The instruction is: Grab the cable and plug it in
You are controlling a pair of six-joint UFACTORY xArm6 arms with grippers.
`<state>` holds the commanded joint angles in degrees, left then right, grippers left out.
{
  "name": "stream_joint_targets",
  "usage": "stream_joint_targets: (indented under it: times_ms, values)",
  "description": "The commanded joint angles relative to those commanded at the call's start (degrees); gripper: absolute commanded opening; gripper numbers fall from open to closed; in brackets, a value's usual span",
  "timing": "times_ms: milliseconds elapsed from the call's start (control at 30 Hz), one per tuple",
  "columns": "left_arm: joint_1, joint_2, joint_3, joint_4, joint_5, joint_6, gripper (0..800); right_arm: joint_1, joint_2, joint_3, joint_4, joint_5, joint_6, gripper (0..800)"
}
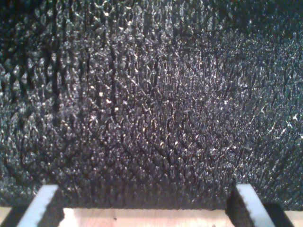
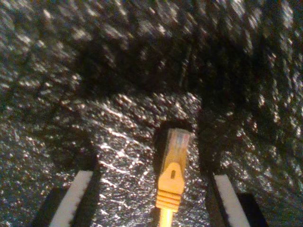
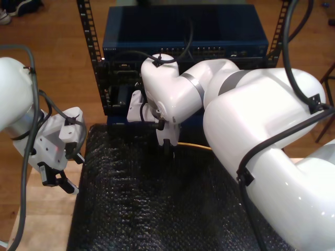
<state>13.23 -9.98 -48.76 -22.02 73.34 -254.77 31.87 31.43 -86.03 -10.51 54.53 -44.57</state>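
Note:
The cable's clear plug and yellow boot [image 2: 173, 165] lie on the black foam mat [image 2: 118, 142], pointing away from the camera. My second gripper [image 2: 150, 201] is open, one white-padded finger [image 2: 73, 201] on each side of the plug and neither touching it. In the exterior view this gripper [image 3: 166, 146] hangs low over the mat's far edge, and a short yellow stretch of the cable [image 3: 194, 146] runs off toward the exterior view's right. My first gripper [image 1: 144, 205] is open with nothing between its fingers, at the mat's edge on the exterior view's left [image 3: 57, 180].
A blue network rack [image 3: 186, 42] with ports and black leads stands just behind the mat [image 3: 157, 209]. Rack rails [image 3: 86, 31] rise at both sides. Wood [image 1: 142, 217] borders the mat under my first gripper. The second arm's bulky white links [image 3: 261, 136] cover the exterior view's right.

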Motion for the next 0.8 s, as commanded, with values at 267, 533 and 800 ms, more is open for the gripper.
stream_joint_targets:
  times_ms: [267,533,800]
  values:
    - [0.0,0.0,0.0,0.0,0.0,0.0,800,0.0,0.0,0.09,-1.14,0.0,1.05,507]
    - [0.0,0.0,0.0,0.0,0.0,0.0,800,0.0,-0.18,-0.09,-2.37,0.0,2.46,469]
    - [0.0,0.0,0.09,-0.09,0.0,0.0,800,0.0,-0.18,-0.26,-2.37,0.0,2.64,436]
